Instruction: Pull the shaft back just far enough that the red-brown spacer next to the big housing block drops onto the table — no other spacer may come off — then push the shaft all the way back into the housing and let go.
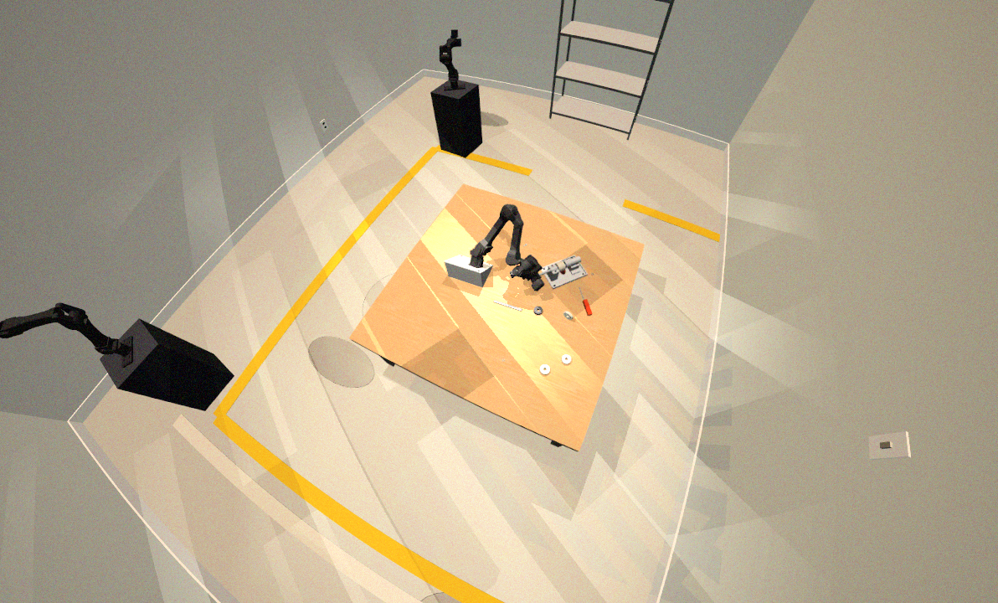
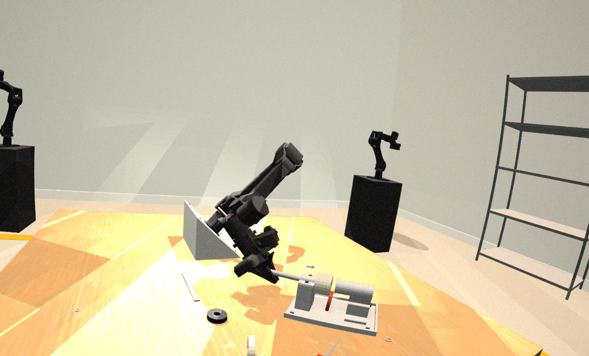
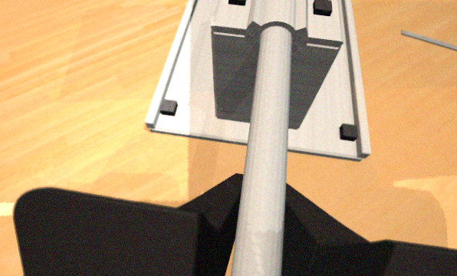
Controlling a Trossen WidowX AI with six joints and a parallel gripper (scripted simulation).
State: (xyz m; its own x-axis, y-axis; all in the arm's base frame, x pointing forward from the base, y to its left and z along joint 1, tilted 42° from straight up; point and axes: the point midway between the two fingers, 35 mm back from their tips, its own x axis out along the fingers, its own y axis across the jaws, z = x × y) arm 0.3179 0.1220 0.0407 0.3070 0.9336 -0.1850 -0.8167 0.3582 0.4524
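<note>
My gripper [image 2: 276, 275] [image 3: 257, 186] is shut on the pale grey shaft [image 2: 289, 275] [image 3: 271, 96], outside the smaller support block [image 2: 304, 295] [image 3: 232, 73]. The shaft passes into that block. Pale spacers [image 2: 323, 283] sit in a row beyond it, at shaft height. A gap shows between them and the big housing block [image 2: 354, 291] [image 1: 575, 262]. The red-brown spacer [image 2: 329, 301] is below the row, off the shaft, low over the base plate [image 2: 314, 313] [image 3: 202, 96] and nearly upright. Whether it touches the plate I cannot tell. The shaft's far end is hidden.
A black ring [image 2: 217, 320], a thin strip [image 2: 190, 288] [image 1: 507, 306] and an upright pale ring [image 2: 248, 345] lie before the fixture. A red-handled screwdriver [image 1: 587, 308] lies beside it. Two white discs [image 1: 541, 370] [image 1: 563, 360] are farther off. The arm stands on a grey wedge [image 2: 190, 234].
</note>
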